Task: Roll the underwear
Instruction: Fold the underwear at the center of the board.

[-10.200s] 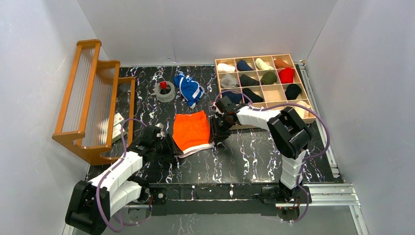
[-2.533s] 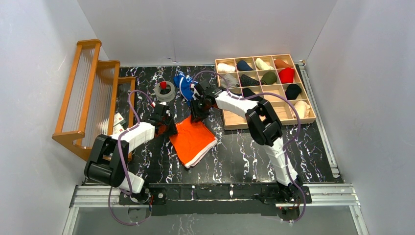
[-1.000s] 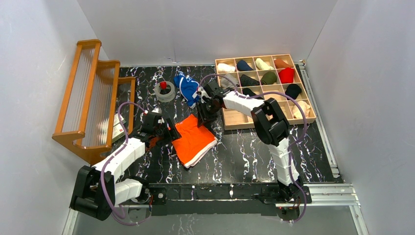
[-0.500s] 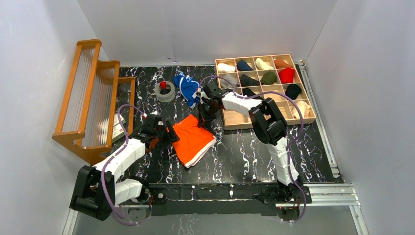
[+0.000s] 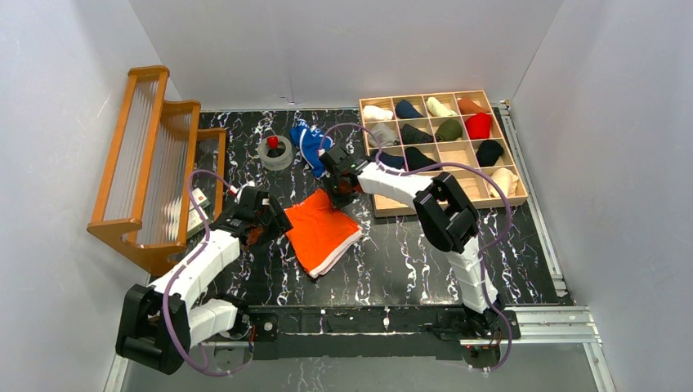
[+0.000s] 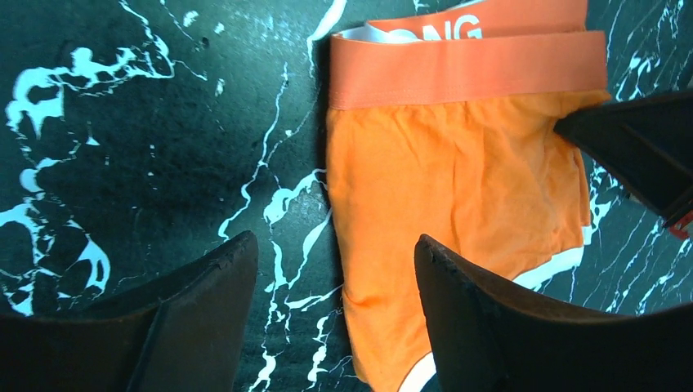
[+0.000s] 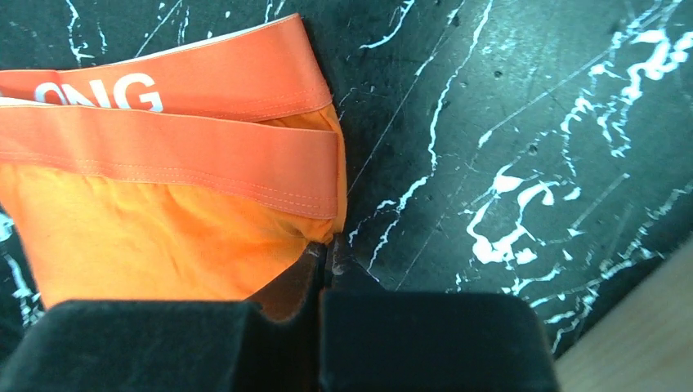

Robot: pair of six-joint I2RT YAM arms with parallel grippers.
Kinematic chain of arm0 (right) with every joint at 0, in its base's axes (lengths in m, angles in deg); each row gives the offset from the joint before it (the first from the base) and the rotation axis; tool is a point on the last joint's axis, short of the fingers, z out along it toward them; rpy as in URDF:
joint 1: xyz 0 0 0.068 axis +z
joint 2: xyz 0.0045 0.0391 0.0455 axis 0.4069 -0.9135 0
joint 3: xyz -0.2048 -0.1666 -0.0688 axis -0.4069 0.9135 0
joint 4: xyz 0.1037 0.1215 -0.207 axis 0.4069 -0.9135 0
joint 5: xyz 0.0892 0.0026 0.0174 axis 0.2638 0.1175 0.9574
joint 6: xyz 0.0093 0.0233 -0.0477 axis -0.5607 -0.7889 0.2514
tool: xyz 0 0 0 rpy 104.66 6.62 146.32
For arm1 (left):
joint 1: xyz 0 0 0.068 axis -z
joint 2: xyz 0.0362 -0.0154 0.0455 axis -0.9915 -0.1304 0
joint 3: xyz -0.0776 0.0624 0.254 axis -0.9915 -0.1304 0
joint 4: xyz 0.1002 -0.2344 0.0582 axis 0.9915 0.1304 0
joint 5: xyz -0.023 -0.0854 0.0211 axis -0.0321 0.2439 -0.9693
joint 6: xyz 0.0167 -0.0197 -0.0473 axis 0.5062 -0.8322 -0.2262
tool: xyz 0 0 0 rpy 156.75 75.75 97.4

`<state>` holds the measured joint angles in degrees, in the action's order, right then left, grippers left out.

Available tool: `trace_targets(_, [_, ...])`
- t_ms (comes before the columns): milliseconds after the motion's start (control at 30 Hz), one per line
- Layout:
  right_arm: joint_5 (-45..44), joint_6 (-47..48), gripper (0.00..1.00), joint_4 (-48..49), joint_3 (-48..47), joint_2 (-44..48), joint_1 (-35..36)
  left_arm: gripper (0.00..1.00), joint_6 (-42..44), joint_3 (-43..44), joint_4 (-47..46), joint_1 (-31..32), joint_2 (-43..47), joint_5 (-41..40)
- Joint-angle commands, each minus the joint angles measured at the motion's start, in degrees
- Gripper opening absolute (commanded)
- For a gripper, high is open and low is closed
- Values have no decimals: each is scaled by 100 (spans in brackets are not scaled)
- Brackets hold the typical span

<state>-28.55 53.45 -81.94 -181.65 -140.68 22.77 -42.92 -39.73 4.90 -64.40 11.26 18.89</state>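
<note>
The orange underwear (image 5: 323,231) lies flat on the black marbled table, its lettered waistband (image 7: 163,122) folded over at the far end. My right gripper (image 5: 339,193) is shut at the cloth's side edge just below the waistband corner, and the fabric puckers into its tips (image 7: 329,255). My left gripper (image 5: 274,219) hovers open over the opposite side edge (image 6: 335,253), one finger (image 6: 204,286) above bare table and the other finger (image 6: 466,286) above the orange cloth. The blue underwear (image 5: 313,147) with white stripes sits crumpled at the back.
A wooden rack (image 5: 151,163) stands along the left. A grey tape roll (image 5: 276,152) with a red piece in it sits beside the blue underwear. A wooden compartment box (image 5: 444,144) holding rolled items is at the back right. A small card (image 5: 196,209) lies by the rack.
The right gripper has closed on the orange underwear's edge near the waistband and shifted slightly left. The left gripper has drawn back a little to the left, still open.
</note>
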Motion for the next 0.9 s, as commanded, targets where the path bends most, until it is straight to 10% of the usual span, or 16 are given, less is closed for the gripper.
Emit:
trace_targets(0, [-1392, 68, 1, -82, -57, 503, 341, 68, -160, 245, 461, -80, -11, -514])
trace_targets(867, [-2074, -437, 1, -1120, -1415, 4, 1447, 46, -558, -198, -710, -562, -716, 3])
